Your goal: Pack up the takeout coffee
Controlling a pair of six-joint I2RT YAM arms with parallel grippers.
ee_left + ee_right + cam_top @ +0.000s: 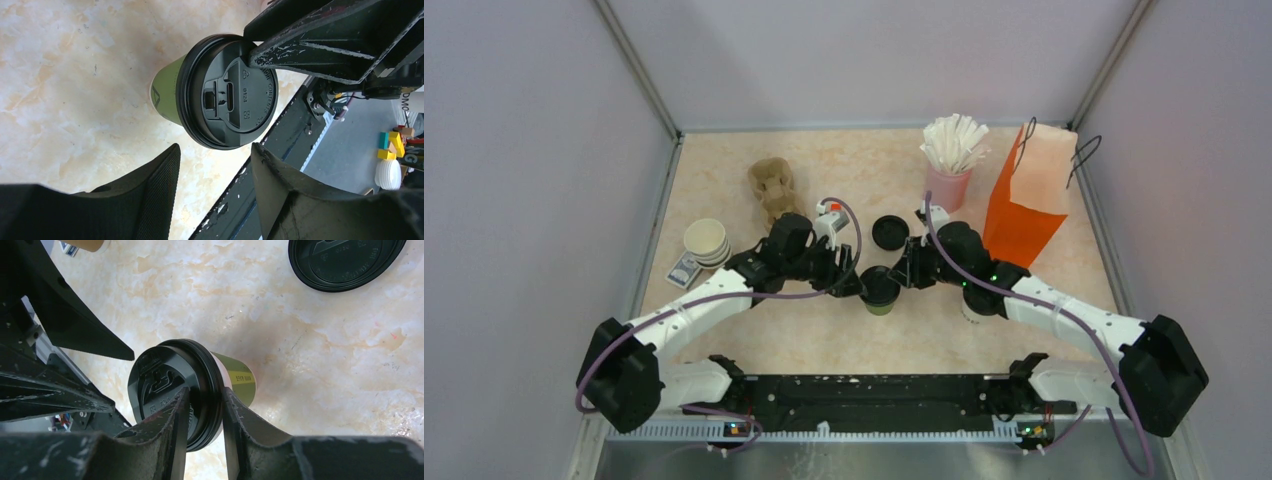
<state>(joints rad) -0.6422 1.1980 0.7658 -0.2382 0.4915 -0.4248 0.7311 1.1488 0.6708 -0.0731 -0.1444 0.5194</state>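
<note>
The takeout coffee (880,290) stands lidded at the centre of the overhead frame, my right gripper (205,399) pinching its lid rim, my left gripper (215,149) spread open beside it, unpacked, orange bag (1022,215) waiting upper right.

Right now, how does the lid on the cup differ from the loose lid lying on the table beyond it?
The lid on the cup caps the olive takeout coffee, raised off the table; the loose lid lies flat on the table. The lid on the cup has its rim pinched between the fingers of the right hand; the loose lid is untouched. Both are round, black, seemingly the same size.
</note>
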